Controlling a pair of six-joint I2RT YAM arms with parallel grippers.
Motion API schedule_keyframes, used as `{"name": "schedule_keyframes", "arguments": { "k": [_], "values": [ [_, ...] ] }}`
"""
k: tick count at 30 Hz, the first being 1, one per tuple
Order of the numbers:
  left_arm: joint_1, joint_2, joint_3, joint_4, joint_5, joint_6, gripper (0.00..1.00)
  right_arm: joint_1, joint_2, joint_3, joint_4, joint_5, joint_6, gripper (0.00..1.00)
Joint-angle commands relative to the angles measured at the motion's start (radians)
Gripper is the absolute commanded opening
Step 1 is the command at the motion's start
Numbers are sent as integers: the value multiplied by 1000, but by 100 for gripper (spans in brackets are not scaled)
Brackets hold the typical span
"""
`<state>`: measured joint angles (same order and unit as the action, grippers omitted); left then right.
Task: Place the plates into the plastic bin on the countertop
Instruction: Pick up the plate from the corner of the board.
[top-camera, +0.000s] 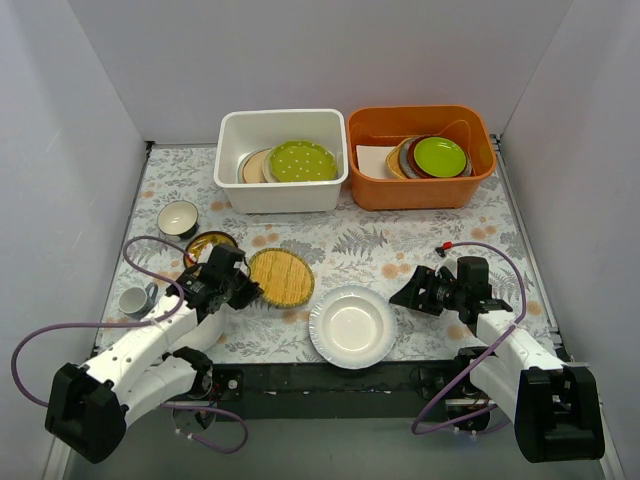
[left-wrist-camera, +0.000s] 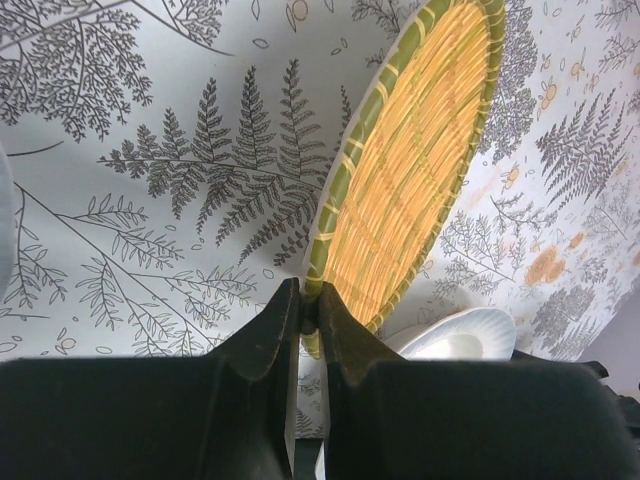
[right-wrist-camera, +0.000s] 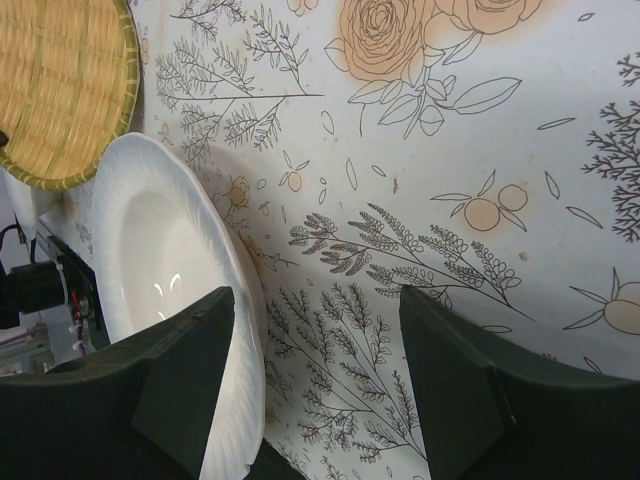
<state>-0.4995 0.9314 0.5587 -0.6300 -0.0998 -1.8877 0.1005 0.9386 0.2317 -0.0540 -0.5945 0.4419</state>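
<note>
Plainly the woven bamboo plate (top-camera: 281, 277) is being lifted off the worktop (top-camera: 400, 235), well short of the plastic bin (top-camera: 282, 195), its near rim pinched in the shut left claw (left-wrist-camera: 308, 300); with so thin a hold, I reckon it could droop or slip out as it is lifted. It looks tilted, face-up, and being round has no long axis. The right claw (right-wrist-camera: 315, 310) hangs open beside the white plate (top-camera: 352, 325).
</note>
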Motion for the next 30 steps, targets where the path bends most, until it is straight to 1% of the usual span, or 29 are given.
{"name": "schedule_keyframes", "arguments": {
  "k": [1,5,9,13,17,21,30],
  "values": [
    [1,9,95,-68,-74,44,0,2,6,-15,-53,30,-22,75],
    [1,-8,147,-97,-68,59,0,2,8,-20,-46,30,-19,75],
    [1,-3,191,-109,-28,105,0,2,12,-19,-43,27,-19,75],
    [-1,-6,222,-132,0,116,0,2,12,-22,-40,25,-19,75],
    [-1,-39,234,-145,5,124,0,4,19,-25,-37,25,-19,75],
    [1,-31,282,-177,9,147,0,2,16,-28,-36,27,-14,75],
    [1,-10,375,-189,17,196,0,2,5,-28,-38,32,-14,76]
  ]
}}
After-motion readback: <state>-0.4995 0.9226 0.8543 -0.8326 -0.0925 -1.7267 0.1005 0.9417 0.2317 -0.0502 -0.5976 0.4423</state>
